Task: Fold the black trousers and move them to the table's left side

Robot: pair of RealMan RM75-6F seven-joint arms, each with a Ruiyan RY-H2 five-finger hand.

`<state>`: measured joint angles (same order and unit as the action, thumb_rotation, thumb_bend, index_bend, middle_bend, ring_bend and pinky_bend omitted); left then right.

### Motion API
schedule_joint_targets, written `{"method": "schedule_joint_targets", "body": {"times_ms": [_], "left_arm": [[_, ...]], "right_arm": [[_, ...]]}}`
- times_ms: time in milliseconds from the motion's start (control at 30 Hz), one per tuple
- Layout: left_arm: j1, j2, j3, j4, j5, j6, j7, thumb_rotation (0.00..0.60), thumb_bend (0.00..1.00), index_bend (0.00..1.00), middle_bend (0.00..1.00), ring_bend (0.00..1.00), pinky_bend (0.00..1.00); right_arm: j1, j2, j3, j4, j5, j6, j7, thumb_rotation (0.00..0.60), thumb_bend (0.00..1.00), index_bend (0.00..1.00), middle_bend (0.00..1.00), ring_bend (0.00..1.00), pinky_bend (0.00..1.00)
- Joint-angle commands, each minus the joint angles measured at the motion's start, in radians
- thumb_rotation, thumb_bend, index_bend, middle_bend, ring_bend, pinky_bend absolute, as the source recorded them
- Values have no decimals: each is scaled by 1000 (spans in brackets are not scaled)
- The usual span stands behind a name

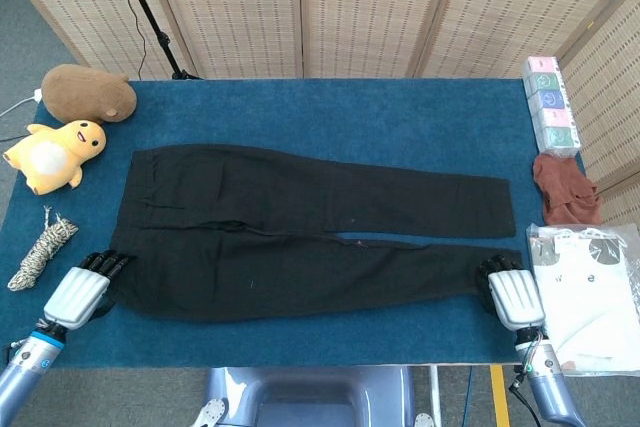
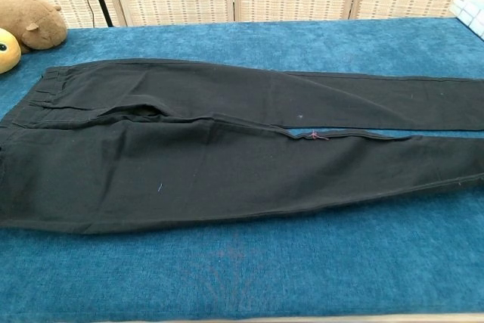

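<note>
The black trousers [image 1: 300,237] lie flat along the blue table [image 1: 330,112], waist at the left and legs running right; the chest view shows them [image 2: 227,164] spread wide with no hand in frame. My left hand [image 1: 80,292] sits at the near left corner of the waist, its dark fingers [image 1: 103,265] curled onto the cloth edge. My right hand [image 1: 511,294] is at the hem of the near leg, with its fingers [image 1: 494,268] bent down over the hem. The cloth hides neither set of fingertips.
A brown plush [image 1: 88,93] and a yellow duck plush [image 1: 55,153] sit at the far left, with a rope bundle [image 1: 42,250] in front of them. At the right edge stand a tissue pack [image 1: 552,105], a rust cloth [image 1: 566,189] and a bagged white garment [image 1: 590,292].
</note>
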<state>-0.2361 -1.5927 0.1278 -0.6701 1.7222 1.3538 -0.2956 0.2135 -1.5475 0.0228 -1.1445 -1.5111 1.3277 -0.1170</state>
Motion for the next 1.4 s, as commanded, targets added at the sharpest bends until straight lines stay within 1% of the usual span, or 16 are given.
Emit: {"method": "schedule_joint_targets", "body": {"times_ms": [33,267,400,567,767,867,933,1000,1267,1400], "left_arm": [[0,-3,1,4,-2,2,-2,600,346,179,248,168,231],[2,-17,-1,25,-7,25,-11,600,367,255,319,243,315],[3,-26,-3,38,-11,32,-13,600,423,310,363,281,387],[2,-40,-2,57,-13,40,-15,600,457,352,398,307,414],[4,-51,-4,74,-13,75,-41,600,487,453,480,368,467],[7,-63,-5,100,-7,109,-66,600,497,515,530,400,493],[8,-73,-5,120,-7,117,-75,600,503,558,562,420,509],[8,-79,-5,132,-9,117,-82,600,503,579,579,432,519],[11,-81,0,148,-10,129,-112,600,503,614,607,456,534],[10,-69,-5,137,-18,133,-137,600,503,614,606,457,535]], "right_arm": [[0,0,0,-1,0,-1,0,600,667,591,427,291,426],[0,2,0,-4,3,-3,1,600,667,591,427,291,426],[1,2,-1,-5,3,-4,2,600,668,591,427,291,426],[0,6,1,-10,6,-4,8,600,667,591,427,291,426],[1,9,2,-13,7,-4,12,600,668,591,427,291,426],[1,10,2,-15,8,-7,14,600,667,591,427,291,426],[2,10,2,-16,9,-8,14,600,667,591,427,291,426],[2,10,2,-16,9,-8,15,600,667,591,427,291,426],[1,15,5,-23,9,-2,27,600,668,594,429,293,426],[-1,32,19,-48,10,18,54,600,668,598,433,296,426]]}}
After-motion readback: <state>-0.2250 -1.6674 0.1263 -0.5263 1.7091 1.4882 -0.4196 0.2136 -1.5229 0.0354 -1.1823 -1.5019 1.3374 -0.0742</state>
